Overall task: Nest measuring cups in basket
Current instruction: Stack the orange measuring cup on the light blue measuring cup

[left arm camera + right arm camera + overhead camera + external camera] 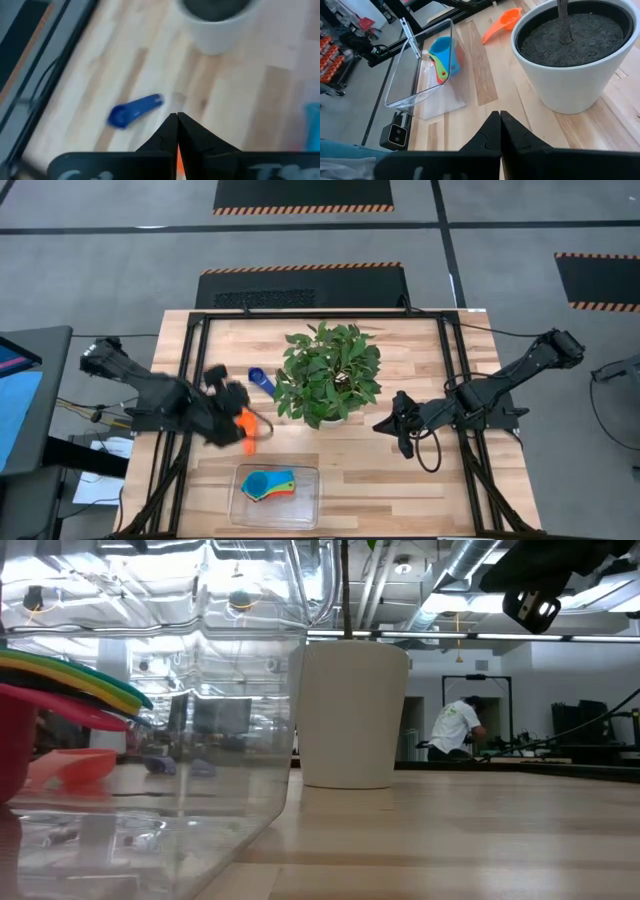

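Note:
The clear basket stands near the table's front edge. Several cups are nested in it, light blue on top. My left gripper is left of the plant and is shut and empty above the orange cup, which also shows in the right wrist view. A dark blue cup lies on the wood beyond it, and it also shows in the left wrist view. My right gripper is shut and empty, right of the plant. My left gripper holds nothing. A sliver of orange shows beyond the two fingers. The fingers hide part of the cup. The cup lies on the wood.
A leafy plant in a white pot stands mid-table between the arms. Black frame rails run along the table's left and right sides. Bare wood lies between the pot and the basket. A person shows far off in the room.

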`<state>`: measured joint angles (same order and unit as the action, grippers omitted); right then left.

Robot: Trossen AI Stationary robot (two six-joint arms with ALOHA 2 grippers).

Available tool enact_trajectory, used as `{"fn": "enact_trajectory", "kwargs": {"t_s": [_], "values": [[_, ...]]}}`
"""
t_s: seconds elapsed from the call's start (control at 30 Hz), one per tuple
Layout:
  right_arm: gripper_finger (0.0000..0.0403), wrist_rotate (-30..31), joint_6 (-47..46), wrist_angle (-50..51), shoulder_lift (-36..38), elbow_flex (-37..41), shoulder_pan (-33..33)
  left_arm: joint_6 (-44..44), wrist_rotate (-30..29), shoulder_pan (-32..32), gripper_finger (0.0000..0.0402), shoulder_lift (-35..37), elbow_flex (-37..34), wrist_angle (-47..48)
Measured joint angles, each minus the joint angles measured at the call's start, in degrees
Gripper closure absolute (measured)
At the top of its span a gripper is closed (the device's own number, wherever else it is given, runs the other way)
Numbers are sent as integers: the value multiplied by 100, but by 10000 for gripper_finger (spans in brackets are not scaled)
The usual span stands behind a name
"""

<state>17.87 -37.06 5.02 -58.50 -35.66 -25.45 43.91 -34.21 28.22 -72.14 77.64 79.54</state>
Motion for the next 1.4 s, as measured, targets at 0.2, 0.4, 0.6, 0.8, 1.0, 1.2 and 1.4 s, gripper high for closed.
{"fn": "enact_trajectory", "kwargs": {"t_s": [0.2, 0.4, 0.6, 0.8, 1.0, 1.2, 1.4], "values": [[390, 0, 2, 23, 2, 0, 0, -215, 707, -1220, 401, 256, -145, 1072], [390, -7, 20, 55, 1, 0, 0, -2088, 1729, -2494, 401, 256, -727, 271], [390, -10, 2, 53, 2, 0, -6, -2872, 2898, -3427, 401, 254, -1954, -1153], [390, -11, 4, 52, 0, 0, -104, -2754, 3726, -3568, 401, 254, -2926, -1686], [390, -11, 2, 54, 0, 0, -162, -2234, 4298, -3566, 390, 256, -3140, -1765], [390, -10, 4, 58, 0, 0, -157, -1825, 4375, -3482, 338, 256, -3140, -1867], [390, -9, 8, 165, 0, 0, -157, -1424, 3850, -3257, 277, 251, -3140, -1921]]}}
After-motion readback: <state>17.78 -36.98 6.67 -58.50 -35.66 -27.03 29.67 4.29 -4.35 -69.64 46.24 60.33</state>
